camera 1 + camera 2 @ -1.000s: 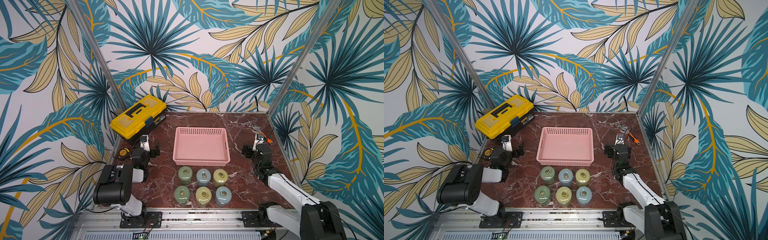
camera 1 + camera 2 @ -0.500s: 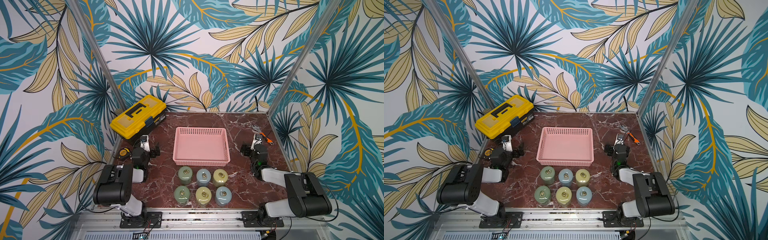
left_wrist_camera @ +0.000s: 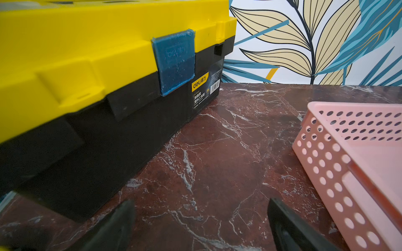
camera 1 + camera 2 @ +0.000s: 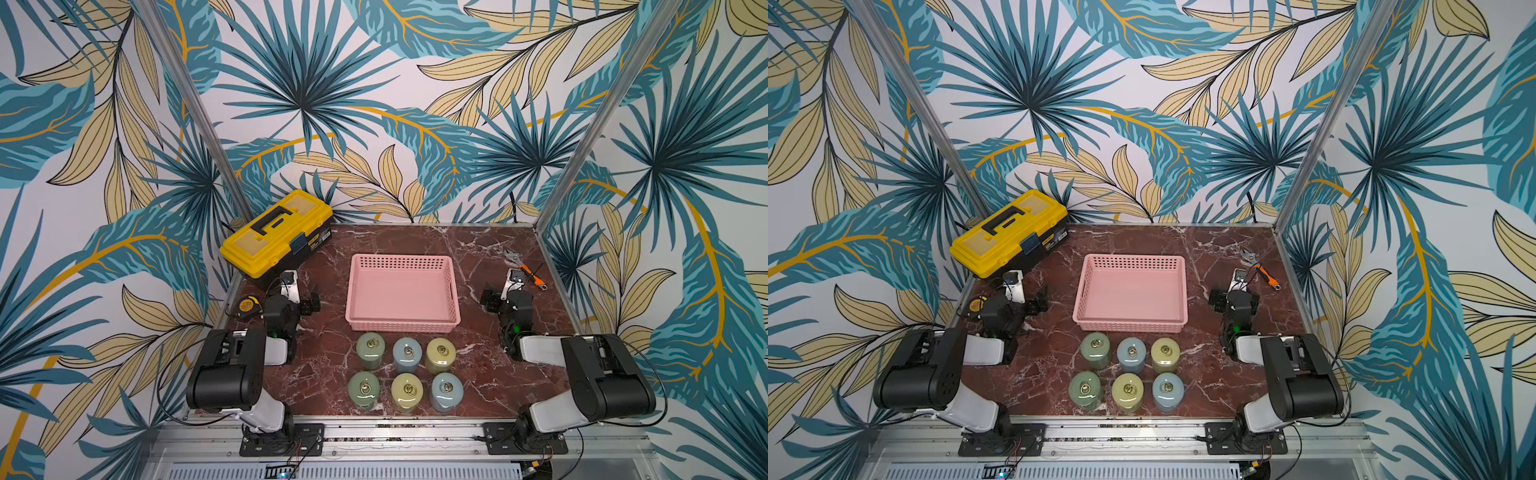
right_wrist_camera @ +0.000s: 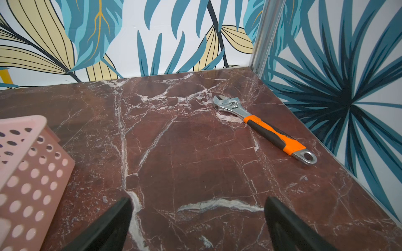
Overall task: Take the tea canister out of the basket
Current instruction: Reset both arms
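Observation:
The pink basket (image 4: pixel 401 293) (image 4: pixel 1130 291) sits mid-table and its floor is bare. Several tea canisters (image 4: pixel 407 354) (image 4: pixel 1131 353), green, blue and yellow with ring-pull lids, stand upright in two rows on the marble just in front of it. My left gripper (image 4: pixel 297 297) (image 3: pixel 200 204) rests low to the left of the basket, open, with only marble between its fingers. To the basket's right my right gripper (image 4: pixel 505 293) (image 5: pixel 198 202) is also open and holds nothing. A basket corner (image 3: pixel 326 156) (image 5: pixel 28 165) shows in each wrist view.
A yellow-and-black toolbox (image 4: pixel 276 232) (image 3: pixel 87 65) stands at the back left, close ahead of the left gripper. A tape measure (image 4: pixel 248 306) lies at the left edge. An orange-handled wrench (image 4: pixel 524 270) (image 5: pixel 261 123) lies at the back right by the wall.
The right arm has folded back from a stretched-out pose into a tucked one beside the basket. The left arm, basket and canisters have not moved.

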